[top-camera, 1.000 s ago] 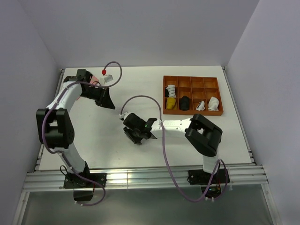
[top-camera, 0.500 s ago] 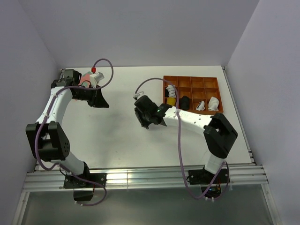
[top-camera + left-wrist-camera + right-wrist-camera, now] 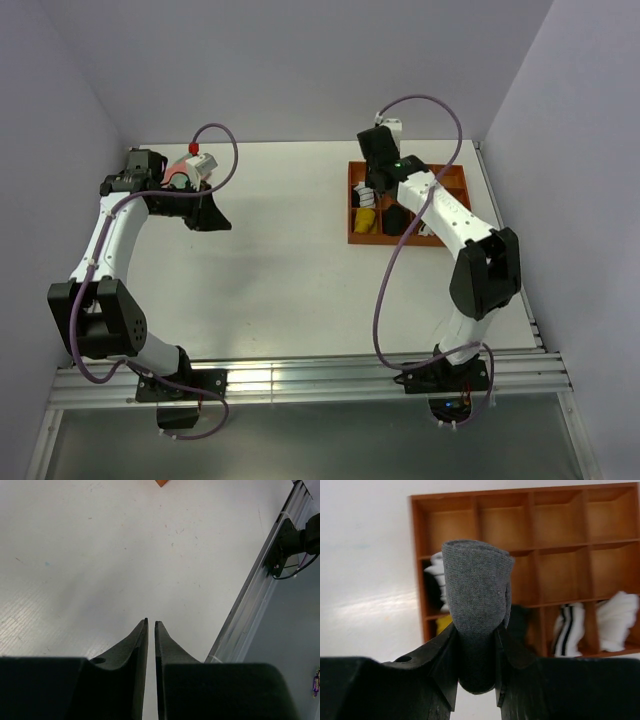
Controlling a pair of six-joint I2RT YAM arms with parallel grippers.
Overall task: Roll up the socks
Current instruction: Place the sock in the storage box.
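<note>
A grey sock (image 3: 477, 585), rolled into a thick bundle, sticks up between the fingers of my right gripper (image 3: 476, 645), which is shut on it. In the top view that gripper (image 3: 372, 185) hangs over the left columns of the orange tray (image 3: 470, 205). A white roll with black stripes (image 3: 567, 630) lies in a lower tray compartment. My left gripper (image 3: 151, 622) hovers over bare table at the back left (image 3: 215, 220). Its fingers stand almost together, with only a thin slit and nothing between them.
The tray's wooden dividers (image 3: 535, 545) form several compartments. They hold a white bundle (image 3: 617, 620), a yellow bundle (image 3: 442, 624), a black bundle (image 3: 520, 622) and a white-and-black roll (image 3: 436, 572). The table's metal rail (image 3: 250, 605) runs along the right of the left wrist view.
My right arm swung from the table's middle to the back right, carrying the grey roll over the tray. The left arm drew back slightly toward the left corner.
</note>
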